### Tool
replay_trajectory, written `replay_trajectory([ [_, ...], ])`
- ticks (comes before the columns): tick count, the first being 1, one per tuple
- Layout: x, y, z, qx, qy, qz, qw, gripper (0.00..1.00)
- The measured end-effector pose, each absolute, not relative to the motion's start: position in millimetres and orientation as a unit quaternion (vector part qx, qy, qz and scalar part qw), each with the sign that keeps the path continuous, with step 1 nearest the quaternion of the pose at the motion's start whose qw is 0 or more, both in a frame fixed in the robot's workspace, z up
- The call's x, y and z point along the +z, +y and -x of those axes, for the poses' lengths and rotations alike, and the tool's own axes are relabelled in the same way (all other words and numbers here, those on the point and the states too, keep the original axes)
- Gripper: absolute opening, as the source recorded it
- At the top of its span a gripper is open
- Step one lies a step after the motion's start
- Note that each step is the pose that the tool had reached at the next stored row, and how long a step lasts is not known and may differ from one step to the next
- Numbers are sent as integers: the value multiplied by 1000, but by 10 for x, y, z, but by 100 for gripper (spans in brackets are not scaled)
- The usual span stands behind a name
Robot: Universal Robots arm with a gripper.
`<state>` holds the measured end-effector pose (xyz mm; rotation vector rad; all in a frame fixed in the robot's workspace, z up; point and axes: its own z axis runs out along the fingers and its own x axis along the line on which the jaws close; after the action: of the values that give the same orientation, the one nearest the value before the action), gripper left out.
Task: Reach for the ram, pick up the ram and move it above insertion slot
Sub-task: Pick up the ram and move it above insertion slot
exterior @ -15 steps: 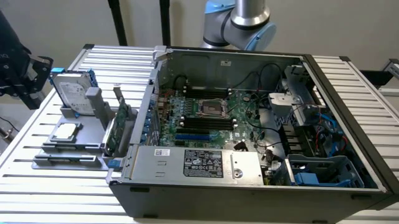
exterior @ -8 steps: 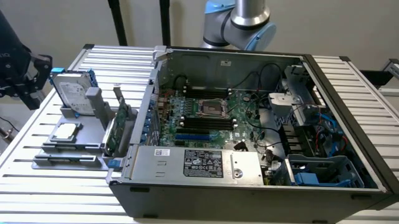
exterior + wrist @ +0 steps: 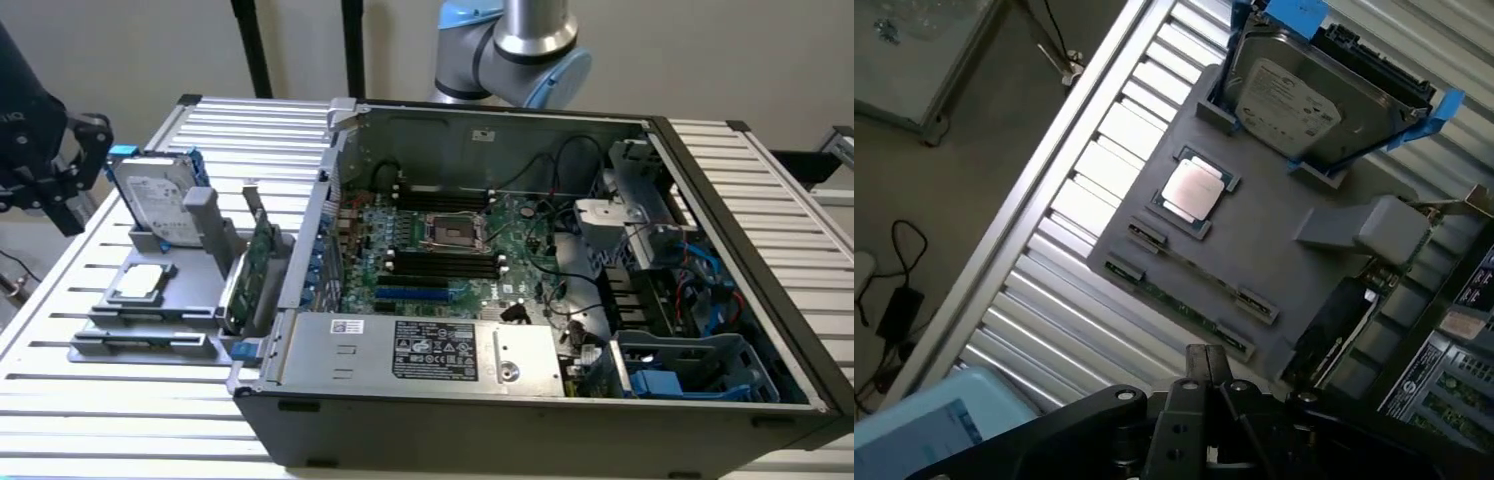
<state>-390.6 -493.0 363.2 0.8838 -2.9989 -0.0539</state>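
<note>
In the exterior view, the ram [image 3: 140, 340] sits on edge in a grey fixture [image 3: 180, 300] on the slatted worktop [image 3: 120, 410], at the exterior view's left of the open computer case [image 3: 534, 410]. It lies well apart from the black insertion slot [image 3: 447, 262] on the motherboard. By its look it is light, stiff and thin, with chips and contacts that would not bear scraping or bending. The safest hold is probably across its two flat faces, near the middle of the free long edge. The gripper [image 3: 60, 200] hangs at the far left beside the hard drive [image 3: 154, 200], touching nothing.

In the wrist view, the ram [image 3: 1184, 297] shows as a narrow green strip between the fixture's end clips, just beside the CPU [image 3: 1192, 190]. The gripper [image 3: 1204, 365] is apart from it and carries nothing; it is pressed together.
</note>
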Motion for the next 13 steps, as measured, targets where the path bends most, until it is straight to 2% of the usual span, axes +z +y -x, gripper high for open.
replay_trajectory([
  [13, 3622, -4929, 3906, -16, -919, -394, 9, 11],
])
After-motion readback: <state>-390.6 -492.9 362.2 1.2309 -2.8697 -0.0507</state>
